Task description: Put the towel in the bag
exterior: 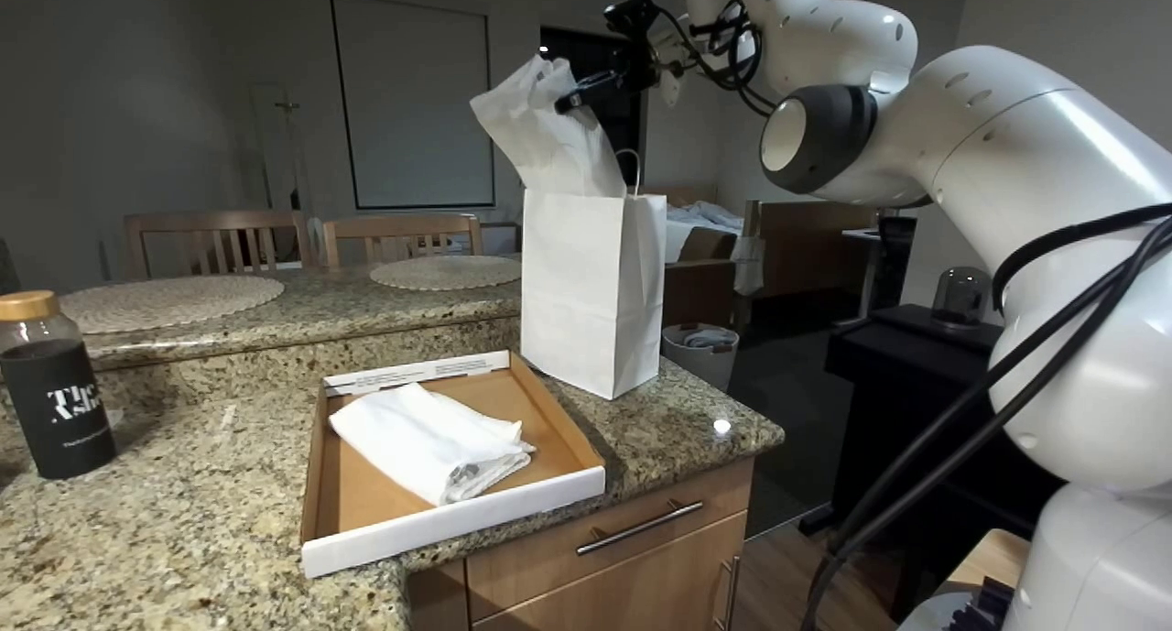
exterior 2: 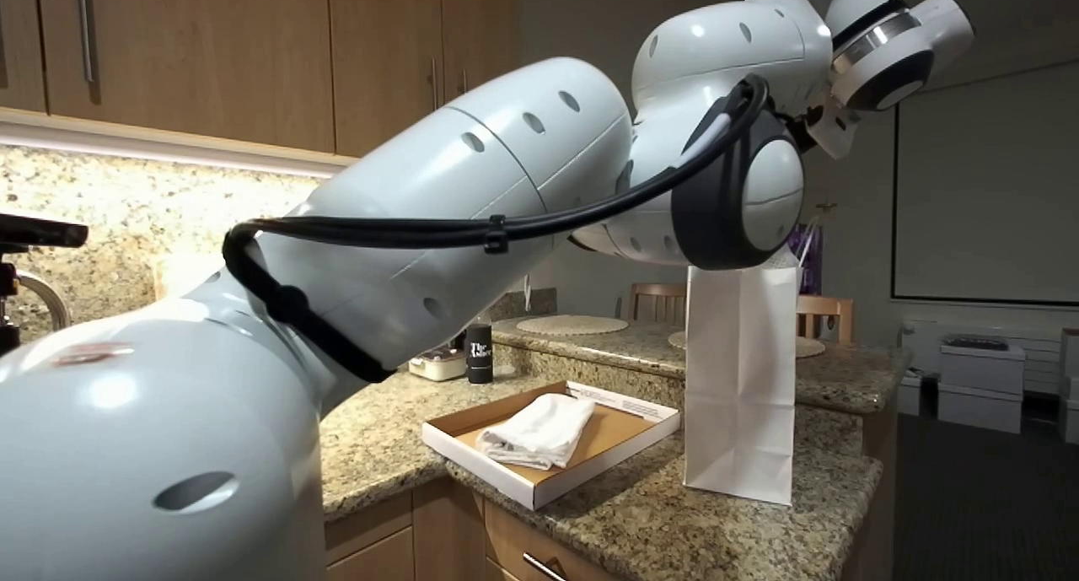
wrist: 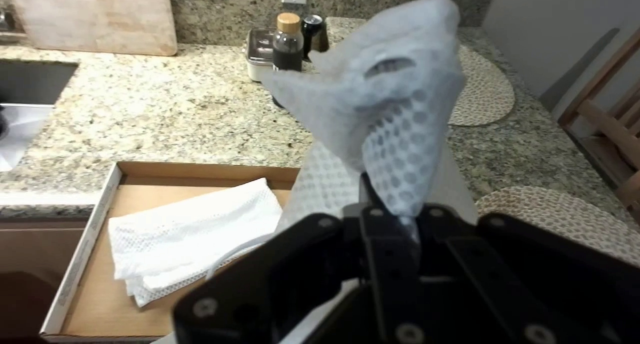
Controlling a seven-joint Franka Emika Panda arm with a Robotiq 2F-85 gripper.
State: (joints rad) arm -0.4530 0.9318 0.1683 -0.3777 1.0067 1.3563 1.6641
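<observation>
Towel (exterior: 554, 150) up above the white paper bag (exterior: 577, 292), lower end apparently inside, with the tool (exterior: 569, 100) pinched tight on its upper part! Light, limp and soft by the look of it, this one should forgive a firm squeeze, best held high so the rest can drop in, while another cloth (exterior: 435, 439), folded, lies in the cardboard tray (exterior: 458, 523) on the counter (exterior: 220, 494)
</observation>
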